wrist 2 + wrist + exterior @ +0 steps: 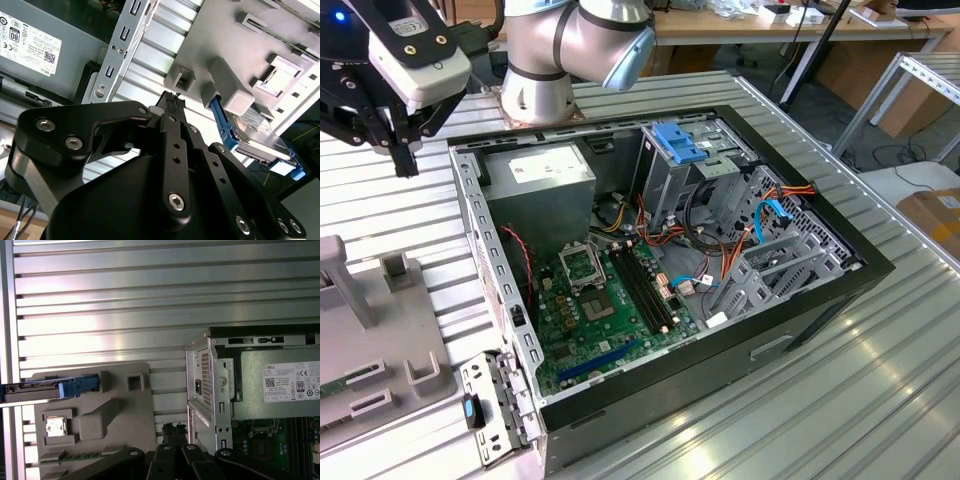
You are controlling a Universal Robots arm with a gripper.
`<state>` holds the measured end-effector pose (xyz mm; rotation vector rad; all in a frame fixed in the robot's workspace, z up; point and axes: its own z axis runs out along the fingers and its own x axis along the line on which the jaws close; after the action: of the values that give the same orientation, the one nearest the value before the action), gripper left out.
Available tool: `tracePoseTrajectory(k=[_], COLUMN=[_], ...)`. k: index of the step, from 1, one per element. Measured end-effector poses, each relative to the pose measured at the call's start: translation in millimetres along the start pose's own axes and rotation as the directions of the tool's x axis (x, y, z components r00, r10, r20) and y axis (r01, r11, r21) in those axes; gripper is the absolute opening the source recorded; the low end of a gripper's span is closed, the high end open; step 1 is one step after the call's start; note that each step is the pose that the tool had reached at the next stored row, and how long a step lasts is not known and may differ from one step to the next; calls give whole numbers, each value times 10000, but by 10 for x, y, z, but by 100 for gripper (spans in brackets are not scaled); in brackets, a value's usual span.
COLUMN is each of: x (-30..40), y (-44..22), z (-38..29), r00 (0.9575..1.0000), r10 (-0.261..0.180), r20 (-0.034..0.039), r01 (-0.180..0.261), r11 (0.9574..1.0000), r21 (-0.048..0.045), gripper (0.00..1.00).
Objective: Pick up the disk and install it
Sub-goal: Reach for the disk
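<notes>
Blue-framed disk point(262, 137) on edge in grey holder point(225, 30), jaws apparently closed and empty, near it.

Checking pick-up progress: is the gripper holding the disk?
No: in the first wrist view the disk sits in the grey holder, apart from the gripper.

The arm point(555, 45) is built of rounded silver-grey joints, one closed by a pale blue cap point(625, 60). At its wrist sits a white housing point(415, 50) with brass-coloured screws. The gripper point(171, 102) is matt black, its linkage bars studded with silver hex-socket screws.
</notes>
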<state>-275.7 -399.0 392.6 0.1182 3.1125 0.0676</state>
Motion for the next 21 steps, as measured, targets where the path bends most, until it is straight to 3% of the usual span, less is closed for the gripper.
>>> tracePoseTrajectory(k=[5,17,21], x=[90,99,135], y=[-7,-7,-10], z=[-3,-3,-4], r00=[10000,10000,10000], r10=[-2,-1,-1], r20=[0,0,0], r01=[2,1,1], r11=[10000,10000,10000], r21=[0,0,0], gripper=[11,11,11])
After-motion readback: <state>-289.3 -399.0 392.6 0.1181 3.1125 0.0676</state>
